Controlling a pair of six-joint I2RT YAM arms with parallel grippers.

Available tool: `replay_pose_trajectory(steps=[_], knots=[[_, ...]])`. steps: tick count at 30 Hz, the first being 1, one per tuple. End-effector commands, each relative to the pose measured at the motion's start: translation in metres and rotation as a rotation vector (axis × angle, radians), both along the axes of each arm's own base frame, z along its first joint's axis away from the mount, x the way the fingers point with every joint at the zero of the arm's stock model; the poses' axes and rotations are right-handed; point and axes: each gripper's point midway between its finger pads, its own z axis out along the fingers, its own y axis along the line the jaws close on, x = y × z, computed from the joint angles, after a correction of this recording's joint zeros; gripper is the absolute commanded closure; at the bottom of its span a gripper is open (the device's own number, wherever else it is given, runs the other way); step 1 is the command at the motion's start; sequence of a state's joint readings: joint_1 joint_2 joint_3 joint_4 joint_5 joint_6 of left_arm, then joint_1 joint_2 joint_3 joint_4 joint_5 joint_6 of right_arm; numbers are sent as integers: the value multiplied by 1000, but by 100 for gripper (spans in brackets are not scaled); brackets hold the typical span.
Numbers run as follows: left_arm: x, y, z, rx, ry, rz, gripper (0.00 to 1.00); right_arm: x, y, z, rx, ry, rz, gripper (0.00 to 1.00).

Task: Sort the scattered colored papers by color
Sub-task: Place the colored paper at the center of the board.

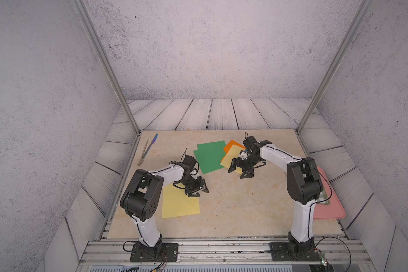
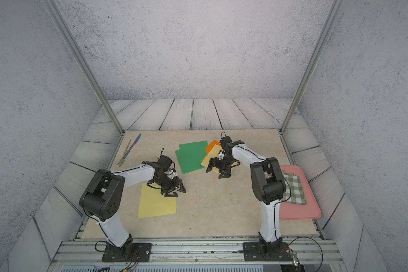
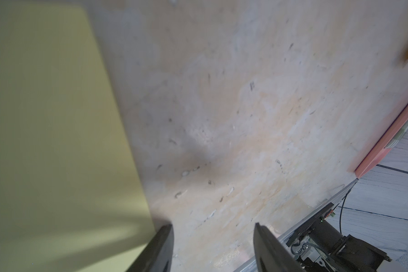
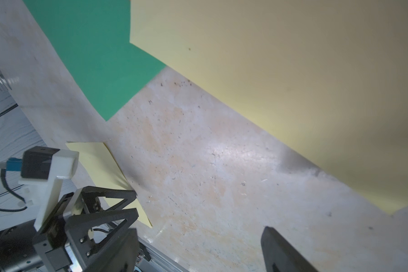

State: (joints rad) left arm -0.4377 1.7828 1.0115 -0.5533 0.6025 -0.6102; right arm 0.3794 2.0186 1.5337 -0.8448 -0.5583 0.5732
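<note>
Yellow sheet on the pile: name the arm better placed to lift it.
Right. The right claw, open, hovers at the piled sheet's edge; the left claw sits by the lone yellow sheet.

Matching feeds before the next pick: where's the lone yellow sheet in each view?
Top view: lone yellow sheet, lower left of centre.
Top view: same spot.
Left wrist: large, beside the left gripper.
Right wrist: small, partly behind that gripper.
Shared landmark: the left gripper, at the sheet's far corner.
</note>
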Motion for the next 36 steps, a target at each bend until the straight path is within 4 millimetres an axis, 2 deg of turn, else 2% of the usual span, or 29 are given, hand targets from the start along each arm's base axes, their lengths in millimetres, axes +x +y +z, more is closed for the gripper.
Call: replay_pose_trajectory(steps=[1,10,15,17,19,22,26,28,32,36], knots=[[-27,14,-15,95,61,-11,39,-2,2,15,26,-36,5,14],[-62,41,-25,192,104,-10,38,-4,5,13,49,-38,8,14],[-69,52,-25,239,108,6,38,-9,4,12,52,-31,19,14],[-69,50,-18,222,87,6,38,-11,2,12,48,-38,23,14],[-60,42,-3,164,18,7,38,-10,1,14,45,-53,21,14],[-35,26,33,78,-125,6,37,-5,0,20,40,-83,15,14],[3,8,84,6,-283,7,35,11,-8,36,49,-125,-30,14],[20,-1,102,-16,-331,3,35,22,-16,46,61,-150,-69,14],[53,-22,114,-36,-344,-31,34,39,-39,60,67,-171,-144,14],[87,-44,116,-46,-331,-72,35,52,-60,60,45,-175,-190,14]])
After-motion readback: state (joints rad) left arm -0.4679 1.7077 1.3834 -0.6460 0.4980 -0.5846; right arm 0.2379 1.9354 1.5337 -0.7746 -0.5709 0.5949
